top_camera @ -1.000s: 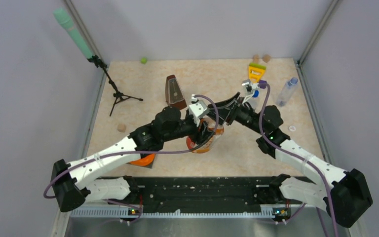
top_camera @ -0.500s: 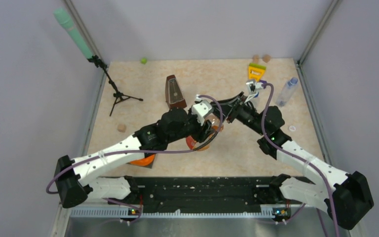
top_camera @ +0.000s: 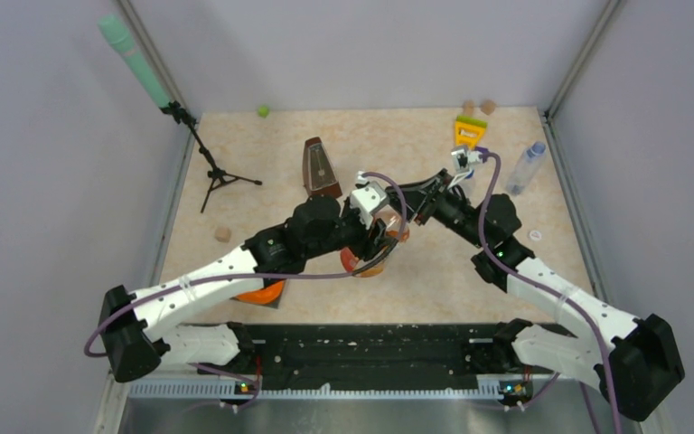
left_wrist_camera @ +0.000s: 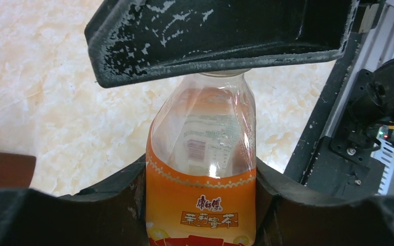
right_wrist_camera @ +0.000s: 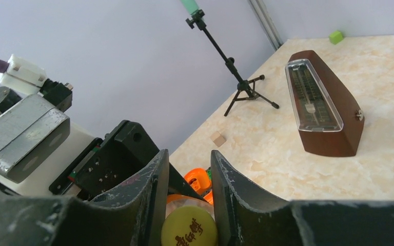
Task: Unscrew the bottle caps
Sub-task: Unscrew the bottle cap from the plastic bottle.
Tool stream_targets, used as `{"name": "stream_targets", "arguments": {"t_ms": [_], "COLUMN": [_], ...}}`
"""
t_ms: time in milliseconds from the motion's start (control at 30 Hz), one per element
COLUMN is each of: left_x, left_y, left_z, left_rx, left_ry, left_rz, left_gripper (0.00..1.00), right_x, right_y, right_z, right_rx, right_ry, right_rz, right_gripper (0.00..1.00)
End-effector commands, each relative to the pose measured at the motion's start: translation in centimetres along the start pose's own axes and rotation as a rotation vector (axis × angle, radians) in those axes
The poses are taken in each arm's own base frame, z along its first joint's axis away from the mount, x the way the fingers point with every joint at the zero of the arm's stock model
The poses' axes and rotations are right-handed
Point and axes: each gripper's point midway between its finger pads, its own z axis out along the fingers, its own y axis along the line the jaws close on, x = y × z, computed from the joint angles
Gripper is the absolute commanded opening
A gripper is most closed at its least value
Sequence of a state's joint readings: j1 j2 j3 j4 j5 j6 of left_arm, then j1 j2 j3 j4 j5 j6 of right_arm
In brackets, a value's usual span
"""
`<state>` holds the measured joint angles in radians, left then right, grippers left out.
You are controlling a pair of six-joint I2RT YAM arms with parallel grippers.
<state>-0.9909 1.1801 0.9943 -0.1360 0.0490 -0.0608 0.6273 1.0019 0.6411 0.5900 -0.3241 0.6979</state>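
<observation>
The squat orange-tinted bottle [left_wrist_camera: 201, 154] stands tilted in my left gripper [left_wrist_camera: 201, 177], whose fingers are shut on its orange label; both also show in the top view, the bottle [top_camera: 372, 258] and the gripper [top_camera: 378, 240]. Its yellow cap [right_wrist_camera: 189, 229] sits between the fingers of my right gripper [right_wrist_camera: 190, 160], which close on it from the side. In the left wrist view a right finger [left_wrist_camera: 220, 36] hides the cap. A slim clear bottle [top_camera: 524, 168] stands at the far right. A white cap [top_camera: 535, 235] lies loose nearby. The blue cap is hidden.
A brown metronome [top_camera: 321, 168] stands behind the left wrist. A microphone stand [top_camera: 210, 167] is at the left, a green cube [top_camera: 262, 110] at the back, a yellow toy [top_camera: 470, 131] and tan discs [top_camera: 479, 107] back right, and a tan block [top_camera: 223, 233].
My left gripper has held the orange bottle nearly still, with its top at the right gripper. In the last half second both arms barely move.
</observation>
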Motion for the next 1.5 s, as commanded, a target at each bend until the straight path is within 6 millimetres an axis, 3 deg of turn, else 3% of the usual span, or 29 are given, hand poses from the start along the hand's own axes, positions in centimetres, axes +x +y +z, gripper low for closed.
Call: {"name": "stream_targets", "arguments": {"t_ms": [0, 200, 600, 733, 800, 900, 1200, 1367, 1467], "left_x": [-4.3, -5.4, -5.8, -5.5, -5.1, -4.6, -2.6, -3.0, -3.6], "left_y": [-3.3, -3.7, -4.9, -2.3, -0.5, 0.9, 0.1, 2.0, 2.1], "left_z": [-1.7, -3.6, -3.7, -3.1, -3.1, -3.8, -1.9, -1.6, -1.9], "left_rx": [0.204, 0.368, 0.527, 0.356, 0.231, 0.114, -0.021, -0.157, -0.169], "left_ry": [-0.143, -0.171, -0.178, -0.175, -0.151, -0.108, -0.055, -0.059, -0.092], "left_rz": [0.013, -0.04, -0.095, -0.084, -0.064, -0.024, 0.055, 0.04, 0.028], "left_gripper": [0.0, 0.0, 0.0, 0.0, 0.0, 0.0, 0.0, 0.0, 0.0], "right_x": [-0.8, -1.0, -0.3, -0.6, -1.0, -1.6, -2.3, -1.7, -1.5], "right_y": [3.3, 5.3, 6.6, 5.0, 4.0, 3.4, 2.4, 2.4, 2.3], "right_z": [-0.5, -0.8, -0.7, -0.4, -0.4, -0.5, -0.1, 0.1, 0.0], "right_rx": [-0.13, -0.226, -0.323, -0.223, -0.155, -0.101, -0.042, -0.055, -0.054], "right_ry": [-0.002, 0.021, 0.068, 0.044, 0.023, 0.002, -0.043, -0.027, -0.019], "right_rz": [-0.027, -0.06, -0.07, -0.062, -0.064, -0.067, -0.007, 0.017, 0.022], "right_gripper": [0.0, 0.0, 0.01, 0.42, 0.54, 0.63, 0.64, 0.5, 0.49]}}
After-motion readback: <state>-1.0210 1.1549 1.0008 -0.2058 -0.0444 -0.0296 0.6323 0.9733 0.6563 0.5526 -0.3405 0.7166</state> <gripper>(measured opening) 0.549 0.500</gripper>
